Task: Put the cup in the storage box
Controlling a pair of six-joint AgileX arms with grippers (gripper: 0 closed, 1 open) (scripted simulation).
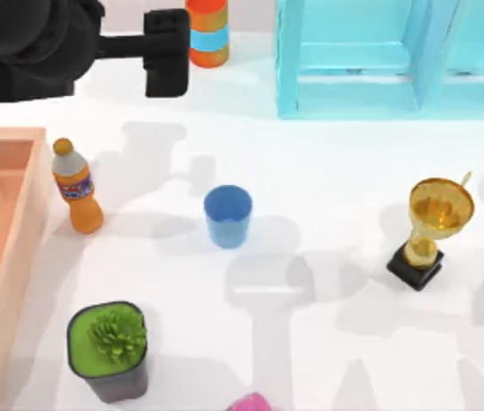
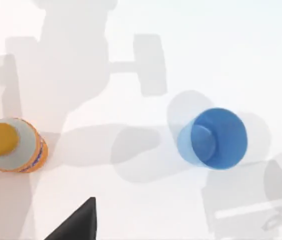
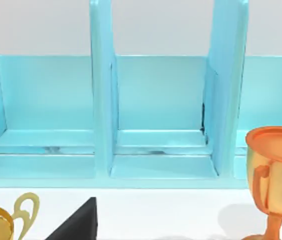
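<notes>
White desk [image 1: 327, 171] surface, evenly lit and crossed by soft arm shadows, carries all items observed. Cup [image 1: 227, 216]: blue, upright, mouth open upward, standing free near the middle of the desk; the left wrist view looks down into the cup [image 2: 215, 137] and its interior is empty. Storage box [image 1: 14, 248]: light orange-tan wood with thick walls, at the desk's left edge and cut off by that edge of the top view; the visible part of its floor holds nothing. Orange drink bottle [image 1: 77, 188]: capped, upright, just beside the box's right wall and between the box and the cup; the same bottle [image 2: 12, 145] appears from above in the left wrist view, well apart from the cup. Potted plant [image 1: 110, 347]: dark pot with a green plant, near the front edge, forward of the bottle. Gold trophy [image 1: 430, 227] on a black base stands at the right, well apart from the cup. Cyan shelf frame [image 1: 379, 60] occupies the far right edge; the right wrist view faces its compartments [image 3: 160, 110], all bare, with an orange goblet [image 3: 275, 175] standing in front of it. Striped orange and blue canister [image 1: 208, 32] stands at the far edge. Pink object [image 1: 252, 402] is partly visible at the front edge. Left tool [image 1: 166, 53] hangs at the far left, beside the canister, well apart from the cup and grasping nothing; finger position cannot be told. Open desk surrounds the cup on every side.
</notes>
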